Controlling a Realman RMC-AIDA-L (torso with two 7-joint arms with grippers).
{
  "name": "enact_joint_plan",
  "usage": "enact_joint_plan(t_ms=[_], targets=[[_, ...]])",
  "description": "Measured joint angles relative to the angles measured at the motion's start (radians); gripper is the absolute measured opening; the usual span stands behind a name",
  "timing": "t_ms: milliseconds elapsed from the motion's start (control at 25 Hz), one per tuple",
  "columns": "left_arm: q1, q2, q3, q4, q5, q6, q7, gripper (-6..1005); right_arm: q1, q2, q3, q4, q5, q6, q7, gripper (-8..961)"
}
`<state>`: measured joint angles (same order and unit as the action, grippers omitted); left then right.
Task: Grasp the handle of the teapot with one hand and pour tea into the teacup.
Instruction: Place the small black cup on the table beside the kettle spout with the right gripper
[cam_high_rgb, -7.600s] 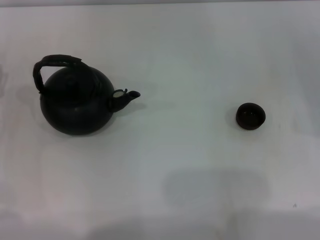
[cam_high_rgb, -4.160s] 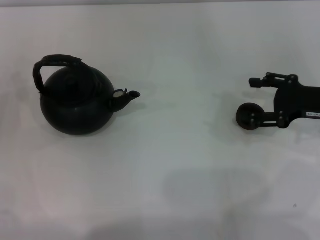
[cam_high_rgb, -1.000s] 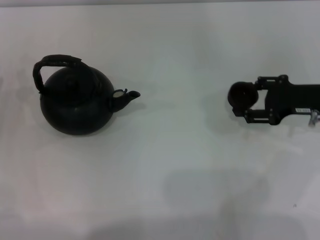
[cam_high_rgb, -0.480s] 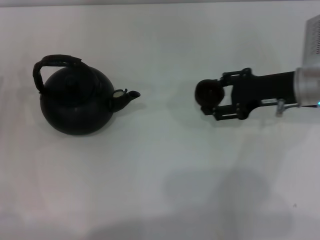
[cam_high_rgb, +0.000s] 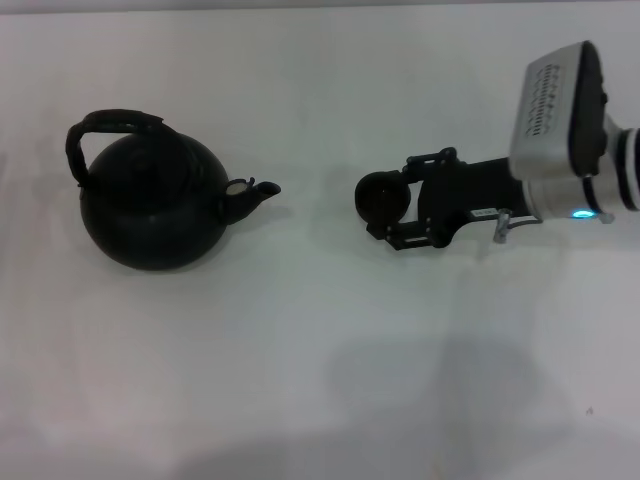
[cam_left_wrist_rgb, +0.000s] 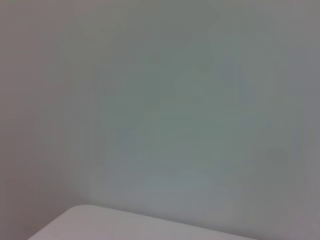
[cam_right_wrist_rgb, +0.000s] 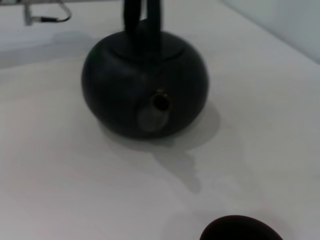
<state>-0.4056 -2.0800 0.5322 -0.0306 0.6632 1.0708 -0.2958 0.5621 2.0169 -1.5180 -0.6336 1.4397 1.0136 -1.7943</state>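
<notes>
The matte-black teapot (cam_high_rgb: 152, 205) stands on the left of the white table, its spout (cam_high_rgb: 255, 192) pointing right and its arched handle (cam_high_rgb: 110, 125) free over the lid. My right gripper (cam_high_rgb: 388, 200) reaches in from the right and is shut on the small dark teacup (cam_high_rgb: 380, 196), which is a short gap to the right of the spout. In the right wrist view the teapot (cam_right_wrist_rgb: 145, 82) faces me spout (cam_right_wrist_rgb: 160, 103) first, with the teacup's rim (cam_right_wrist_rgb: 240, 230) just showing below it. The left gripper is out of the head view.
The white table (cam_high_rgb: 320, 380) stretches bare in front of and behind the two objects. My right arm's silver wrist housing (cam_high_rgb: 565, 120) hangs over the right side. A small metal wire fitting (cam_right_wrist_rgb: 45, 15), most likely part of my left gripper, shows far behind the teapot.
My right gripper came in from the right, closed on the teacup and has carried it leftward toward the spout. The teapot has not moved.
</notes>
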Motion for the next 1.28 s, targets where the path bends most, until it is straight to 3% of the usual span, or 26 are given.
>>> enact_joint_plan(t_ms=[320, 1280], targets=[[-0.008, 0.000, 0.000, 0.000, -0.001, 0.000, 0.000, 879, 0.004, 0.003, -0.081, -0.003, 0.026, -0.043, 0.003, 707], [-0.010, 0.000, 0.000, -0.002, 0.002, 0.000, 0.003, 878, 0.004, 0.003, -0.187, -0.002, 0.105, -0.101, -0.005, 707]])
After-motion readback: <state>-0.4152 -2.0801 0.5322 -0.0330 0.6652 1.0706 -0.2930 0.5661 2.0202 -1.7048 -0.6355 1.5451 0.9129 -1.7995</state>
